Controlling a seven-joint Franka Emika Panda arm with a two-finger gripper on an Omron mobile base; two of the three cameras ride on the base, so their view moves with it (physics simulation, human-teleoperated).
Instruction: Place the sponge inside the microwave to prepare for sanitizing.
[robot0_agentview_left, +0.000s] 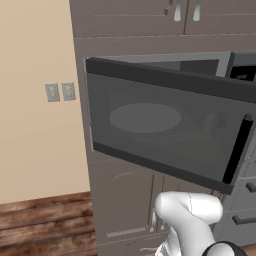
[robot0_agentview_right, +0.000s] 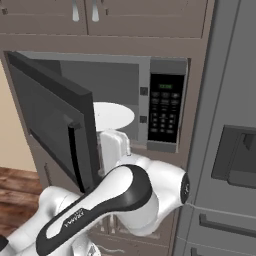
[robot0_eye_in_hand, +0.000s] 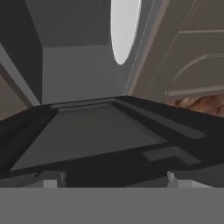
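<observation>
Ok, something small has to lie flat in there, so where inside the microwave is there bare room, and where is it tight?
The white turntable looks bare where it shows, bordered by the grey cavity walls. The upper opening between the door and the keypad panel is free. It is crowded low at the front, where the arm stands beside the door's edge.

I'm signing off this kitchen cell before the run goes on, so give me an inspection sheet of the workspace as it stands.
Surface: wood floor left of the cabinet run.
Job's things: microwave with its door swung open to the left; white turntable in the grey cavity.
Clutter: nothing seen.
Grippers: gripper open, nothing between its tips, looking over the door into the cavity.
Cables: nothing seen.
Surroundings: cabinets above, wall outlets at left, grey refrigerator at right.
</observation>
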